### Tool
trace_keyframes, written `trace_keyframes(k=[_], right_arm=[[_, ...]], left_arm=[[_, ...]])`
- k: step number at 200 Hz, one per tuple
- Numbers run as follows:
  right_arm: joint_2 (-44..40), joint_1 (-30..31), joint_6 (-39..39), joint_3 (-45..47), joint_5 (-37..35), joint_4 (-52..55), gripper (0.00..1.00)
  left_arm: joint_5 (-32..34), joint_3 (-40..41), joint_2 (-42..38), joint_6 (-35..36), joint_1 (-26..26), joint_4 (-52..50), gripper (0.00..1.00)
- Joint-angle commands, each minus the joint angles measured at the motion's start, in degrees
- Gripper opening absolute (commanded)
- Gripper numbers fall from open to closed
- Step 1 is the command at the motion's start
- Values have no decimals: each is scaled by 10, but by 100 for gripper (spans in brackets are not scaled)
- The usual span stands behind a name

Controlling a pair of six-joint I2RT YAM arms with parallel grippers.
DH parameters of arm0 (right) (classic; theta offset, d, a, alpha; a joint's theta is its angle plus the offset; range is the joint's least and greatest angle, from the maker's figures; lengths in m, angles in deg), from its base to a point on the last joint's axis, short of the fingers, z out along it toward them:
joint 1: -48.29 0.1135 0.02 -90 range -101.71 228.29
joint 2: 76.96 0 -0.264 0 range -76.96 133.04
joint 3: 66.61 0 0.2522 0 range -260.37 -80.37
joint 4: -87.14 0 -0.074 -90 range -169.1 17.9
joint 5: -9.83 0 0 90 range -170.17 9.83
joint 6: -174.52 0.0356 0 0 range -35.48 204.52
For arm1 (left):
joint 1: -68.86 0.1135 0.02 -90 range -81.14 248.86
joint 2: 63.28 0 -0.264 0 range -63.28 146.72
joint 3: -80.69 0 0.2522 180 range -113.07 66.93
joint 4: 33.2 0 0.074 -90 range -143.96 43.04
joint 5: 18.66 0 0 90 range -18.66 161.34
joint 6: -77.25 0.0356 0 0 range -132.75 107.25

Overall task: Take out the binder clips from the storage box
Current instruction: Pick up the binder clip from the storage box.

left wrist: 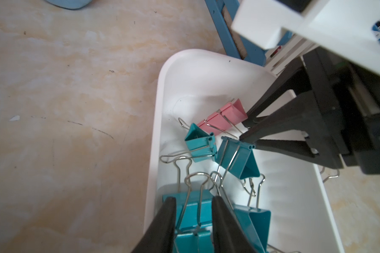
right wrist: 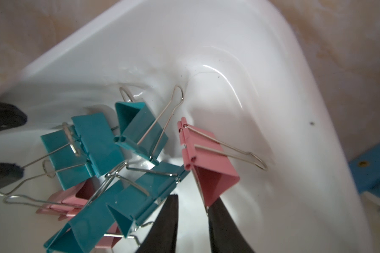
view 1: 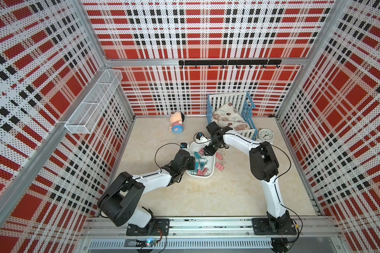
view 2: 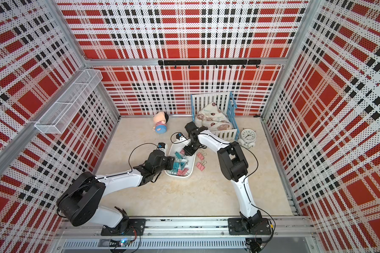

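The white storage box (view 1: 199,176) (view 2: 180,176) sits mid-table and holds several pink and teal binder clips (view 1: 201,163) (view 2: 181,164). My left gripper (view 1: 193,163) (left wrist: 193,200) reaches over the box's left wall. Its fingers stand a clip's width apart astride a teal binder clip (left wrist: 193,210) and its wire handles, without pinching them. My right gripper (view 1: 203,152) (right wrist: 192,200) is open low inside the far end, with bare box floor between its fingers. A pink clip (right wrist: 206,164) (left wrist: 224,116) rests against one fingertip. Two pink clips (view 1: 219,161) (view 2: 200,161) lie on the table right of the box.
A white-and-blue toy crib (view 1: 233,114) with bedding stands just behind the box, close to the right arm. A white alarm clock (view 1: 265,135) is to its right and a doll (view 1: 177,124) lies at the back. A wire-mesh basket (view 1: 92,105) hangs on the left wall.
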State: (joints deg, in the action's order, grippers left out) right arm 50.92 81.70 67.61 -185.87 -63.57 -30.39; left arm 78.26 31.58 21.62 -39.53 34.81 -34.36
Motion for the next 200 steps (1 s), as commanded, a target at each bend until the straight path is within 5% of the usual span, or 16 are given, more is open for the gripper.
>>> trace_keyframes(k=[1,89,144,200], right_arm=[[10,6,-2,-19,-5,11,30],[33,10,-3,-22,-8,12,27],[13,10,-2,-22,-3,10,11],[-44,10,5,-24,27,-6,9]], left_arm=[[7,11,-1,-2,4,-6,35],[6,12,-2,-2,6,-4,35],[6,13,-2,-2,6,-2,35],[7,17,-8,-3,7,-1,35]])
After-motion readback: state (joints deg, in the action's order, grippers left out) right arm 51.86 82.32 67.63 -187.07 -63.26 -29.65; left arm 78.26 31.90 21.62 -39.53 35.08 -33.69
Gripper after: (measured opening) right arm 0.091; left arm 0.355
